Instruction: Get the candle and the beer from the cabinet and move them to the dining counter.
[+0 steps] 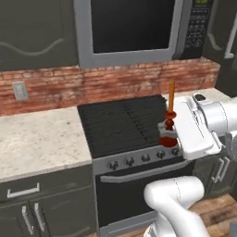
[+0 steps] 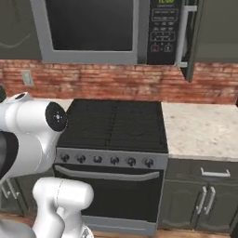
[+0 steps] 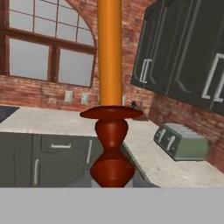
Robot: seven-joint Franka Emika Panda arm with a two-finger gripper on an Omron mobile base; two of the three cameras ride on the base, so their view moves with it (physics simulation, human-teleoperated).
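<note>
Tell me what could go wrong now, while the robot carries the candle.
1. The hand grips the candle low on its dark red holder, so the tall orange stick could tip or slip during a swing.
2. It hangs in front of the stove; a drop would land on the floor, not on the dining counter.

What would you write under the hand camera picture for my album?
Close-up of the orange candle upright in the robot's pincer, a green toaster on the counter behind.
</note>
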